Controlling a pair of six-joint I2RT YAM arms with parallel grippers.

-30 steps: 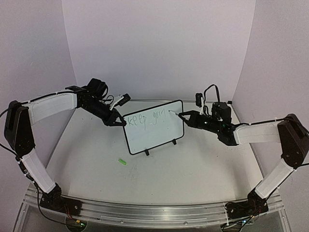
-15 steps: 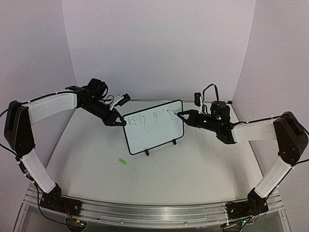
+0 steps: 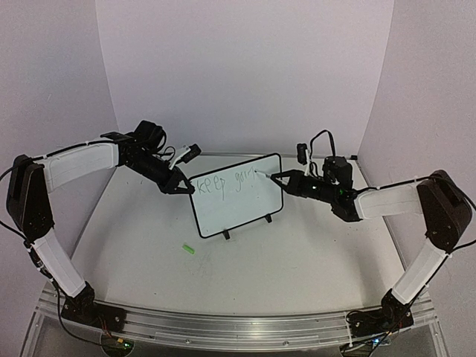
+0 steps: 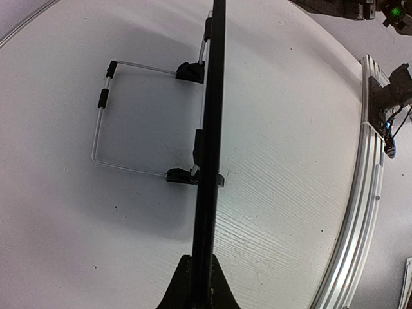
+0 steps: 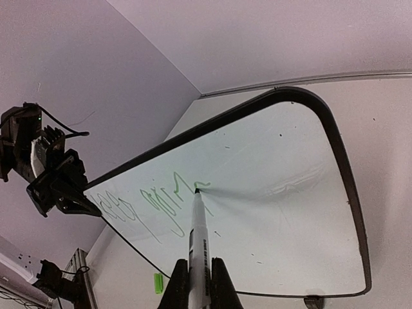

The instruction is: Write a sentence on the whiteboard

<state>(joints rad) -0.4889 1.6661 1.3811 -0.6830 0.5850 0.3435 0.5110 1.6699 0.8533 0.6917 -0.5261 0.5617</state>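
Right gripper (image 5: 195, 269) is clamped narrow on a white marker (image 5: 197, 233), fingers on either side of the barrel, pen pointing straight out ahead of the jaws. The marker tip touches the whiteboard (image 5: 283, 193) in its upper half, right at the end of the green writing. From the top camera the right gripper (image 3: 277, 177) sits just off the whiteboard's (image 3: 239, 212) upper right corner, arm stretched in low from the right side. Left gripper (image 3: 181, 189) is pinched shut on the whiteboard's upper left edge; on the left wrist camera the fingers (image 4: 185, 283) close on the black frame (image 4: 210, 129), which is seen edge-on. The sentence (image 3: 223, 184) is one line so far across the top of the board: "keep", then a second word starting "go", the rest not legible from here. On the right wrist camera the sentence (image 5: 145, 209) runs leftward from the pen tip. The board stands upright on its two black feet (image 4: 182, 175), with a wire stand (image 4: 102, 122) folded out behind it, roughly mid-table between the two arms and turned a little off square. A green cap (image 3: 189, 250) lies loose on the table (image 3: 312, 268), in front of the board and to its left, well apart from it. An aluminium rail (image 3: 223, 327) carrying both arm bases runs along the near edge.
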